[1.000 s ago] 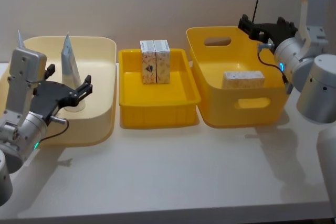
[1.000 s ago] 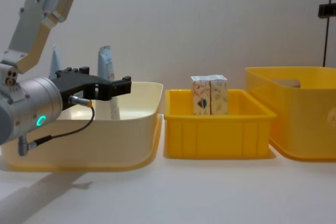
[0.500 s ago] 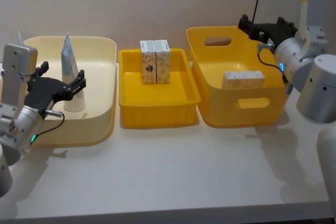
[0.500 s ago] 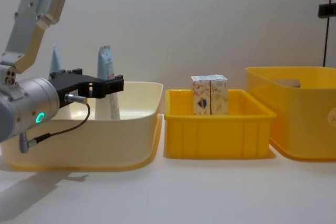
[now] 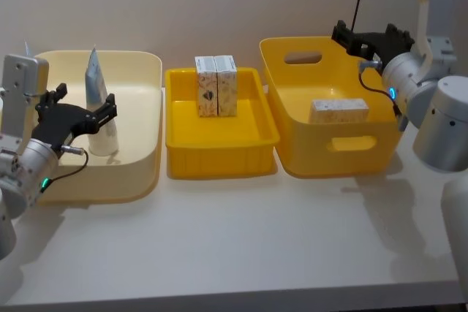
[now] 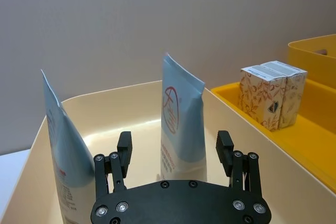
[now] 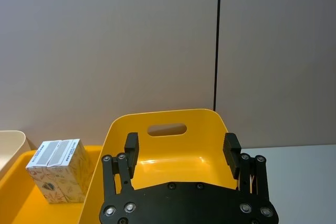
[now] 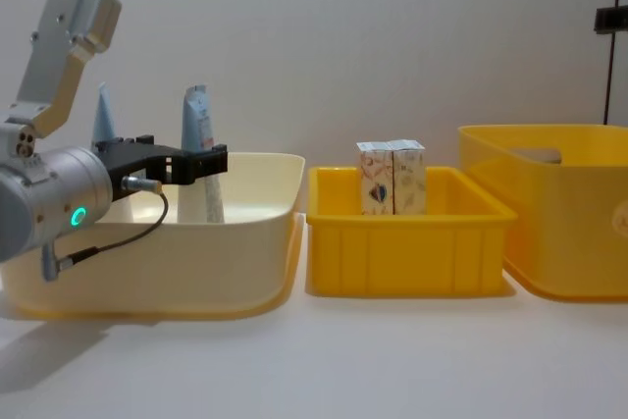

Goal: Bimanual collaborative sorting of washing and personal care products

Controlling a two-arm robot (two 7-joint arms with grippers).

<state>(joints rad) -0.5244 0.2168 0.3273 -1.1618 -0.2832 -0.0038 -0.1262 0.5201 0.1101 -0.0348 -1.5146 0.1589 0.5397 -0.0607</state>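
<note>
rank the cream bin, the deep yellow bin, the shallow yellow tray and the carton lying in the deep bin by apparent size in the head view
1. cream bin and deep yellow bin: look about alike, so unranked
2. shallow yellow tray
3. lying carton, smallest by far

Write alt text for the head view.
The open left tool hovers over a cream bin by an upright tube. Two cartons stand in the yellow tray; a third carton lies in the right yellow bin, the open right tool at its back rim.
</note>
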